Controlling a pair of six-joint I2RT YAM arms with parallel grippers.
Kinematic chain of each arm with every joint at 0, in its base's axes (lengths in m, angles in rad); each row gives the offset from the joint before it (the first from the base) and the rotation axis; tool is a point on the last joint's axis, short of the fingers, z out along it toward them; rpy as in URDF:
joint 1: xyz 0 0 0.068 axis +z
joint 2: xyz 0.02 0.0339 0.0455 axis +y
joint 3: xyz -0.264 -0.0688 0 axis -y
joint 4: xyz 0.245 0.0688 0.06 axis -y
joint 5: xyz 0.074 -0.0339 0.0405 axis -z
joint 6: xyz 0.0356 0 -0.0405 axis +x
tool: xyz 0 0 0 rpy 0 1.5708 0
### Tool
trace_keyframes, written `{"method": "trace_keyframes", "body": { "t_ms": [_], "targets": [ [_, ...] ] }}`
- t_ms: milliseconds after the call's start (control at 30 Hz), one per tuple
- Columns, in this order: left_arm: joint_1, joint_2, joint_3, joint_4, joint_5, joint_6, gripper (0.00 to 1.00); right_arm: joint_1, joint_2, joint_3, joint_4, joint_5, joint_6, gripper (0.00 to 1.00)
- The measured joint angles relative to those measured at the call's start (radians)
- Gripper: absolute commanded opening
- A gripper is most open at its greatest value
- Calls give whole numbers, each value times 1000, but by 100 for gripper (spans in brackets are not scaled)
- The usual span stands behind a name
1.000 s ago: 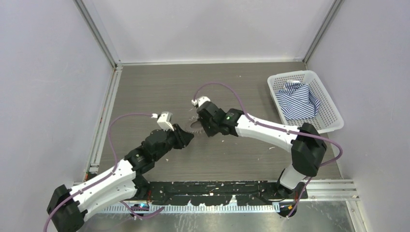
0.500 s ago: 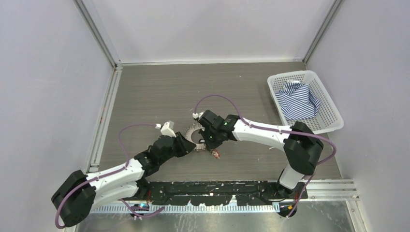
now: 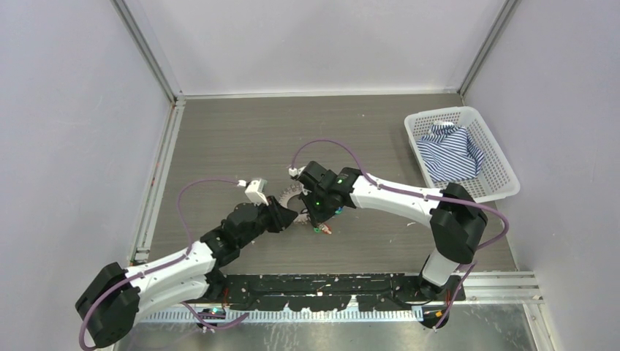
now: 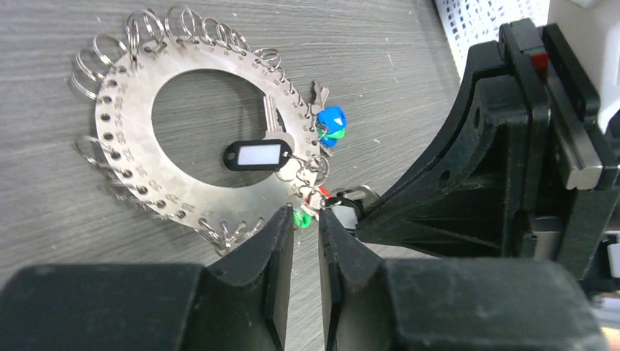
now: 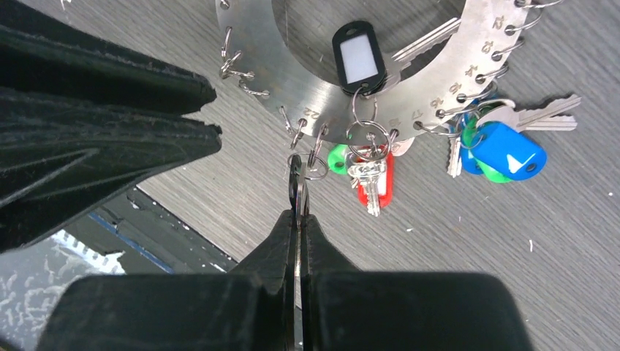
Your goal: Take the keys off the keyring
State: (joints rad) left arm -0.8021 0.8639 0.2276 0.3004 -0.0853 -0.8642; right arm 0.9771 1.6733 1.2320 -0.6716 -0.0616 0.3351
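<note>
The keyring (image 4: pixel 191 66) is a flat steel disc with a wide hole and many small split rings along its rim; it lies on the table (image 3: pixel 219 146). The same keyring (image 5: pixel 292 66) fills the top of the right wrist view. Blue and green keys (image 5: pixel 508 150) hang off one side, and a red key (image 5: pixel 374 186) and a green head (image 5: pixel 336 157) hang nearer. A silver key with a black tag (image 4: pixel 256 156) lies across the hole. My right gripper (image 5: pixel 297 212) is shut on a thin dark key linked to the rim. My left gripper (image 4: pixel 305 219) stands narrowly open, its tips beside the green head (image 4: pixel 300 218).
A white basket (image 3: pixel 512 183) holding a striped shirt (image 3: pixel 450 150) stands at the right of the table. Grey walls close in the back and both sides. A black strip (image 3: pixel 329 281) runs along the near edge by the arm bases.
The right gripper has pulled toward the near edge and the keyring has come with it. The left gripper has moved down toward the hanging keys and its jaws have narrowed.
</note>
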Motion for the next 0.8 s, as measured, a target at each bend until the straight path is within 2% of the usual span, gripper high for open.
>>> {"method": "trace_keyframes", "body": {
  "t_ms": [133, 367, 800],
  "targets": [
    [0, 29, 6, 25, 31, 86, 15, -15, -8, -10, -4, -46, 3, 1],
    [-1, 50, 5, 69, 99, 195, 17, -86, -34, -40, 2, -167, 24, 1],
    [-34, 213, -43, 420, 177, 399, 17, -177, -108, -85, 4, -380, 66, 1]
  ]
}}
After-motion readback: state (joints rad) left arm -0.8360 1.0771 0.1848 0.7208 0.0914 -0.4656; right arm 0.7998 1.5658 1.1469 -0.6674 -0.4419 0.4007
